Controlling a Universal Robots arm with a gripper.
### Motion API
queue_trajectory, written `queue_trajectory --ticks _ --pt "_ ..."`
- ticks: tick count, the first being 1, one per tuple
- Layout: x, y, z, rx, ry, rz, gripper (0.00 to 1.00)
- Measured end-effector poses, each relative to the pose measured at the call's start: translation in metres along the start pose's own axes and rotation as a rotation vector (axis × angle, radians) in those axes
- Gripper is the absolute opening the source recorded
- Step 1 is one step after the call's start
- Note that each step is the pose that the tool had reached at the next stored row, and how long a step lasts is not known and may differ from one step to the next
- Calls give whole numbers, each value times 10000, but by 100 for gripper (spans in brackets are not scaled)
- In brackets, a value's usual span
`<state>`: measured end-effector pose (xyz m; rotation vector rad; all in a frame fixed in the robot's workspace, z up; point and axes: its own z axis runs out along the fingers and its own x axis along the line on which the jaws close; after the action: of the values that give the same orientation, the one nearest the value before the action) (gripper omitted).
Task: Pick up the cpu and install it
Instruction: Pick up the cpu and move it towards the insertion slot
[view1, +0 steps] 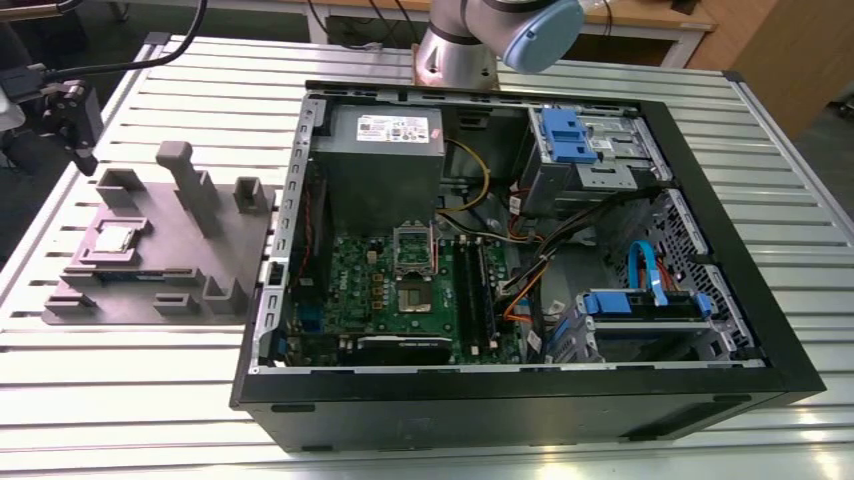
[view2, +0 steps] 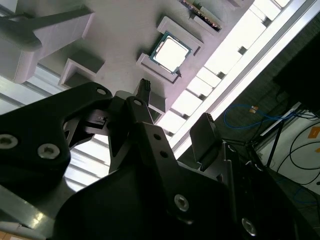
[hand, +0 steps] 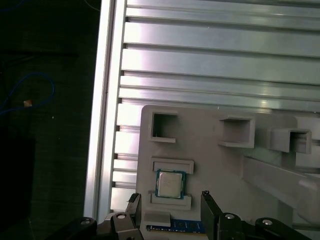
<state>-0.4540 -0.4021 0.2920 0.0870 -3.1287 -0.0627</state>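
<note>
Small, flat, square, shiny silver-grey metal-topped cpu (hand: 170, 183), seated in a recess of the pale grey plastic fixture block (hand: 215, 165) beside the black open computer case (view1: 534, 405). I judge it light, stiff, slippery and delicate underneath; take it by opposite edges. My gripper (hand: 169, 196) hovers near it, jaws part open, holding nothing.

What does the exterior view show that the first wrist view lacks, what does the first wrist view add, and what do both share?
Exterior view: the open computer case with its green motherboard, and the robot arm. First wrist view: the gripper, open, close to the cpu, and a blue cable on the dark floor. Both: the cpu sitting in its grey fixture on the slatted table.
</note>
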Motion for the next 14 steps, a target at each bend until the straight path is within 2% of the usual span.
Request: queue_trajectory --ticks 6,8,9,14 --pt "0 0 1 0 0 -1 59" --pt "0 0 2 0 0 0 60" --pt "0 0 3 -1 -1 -1 66" --pt "0 0 3 0 1 0 66"
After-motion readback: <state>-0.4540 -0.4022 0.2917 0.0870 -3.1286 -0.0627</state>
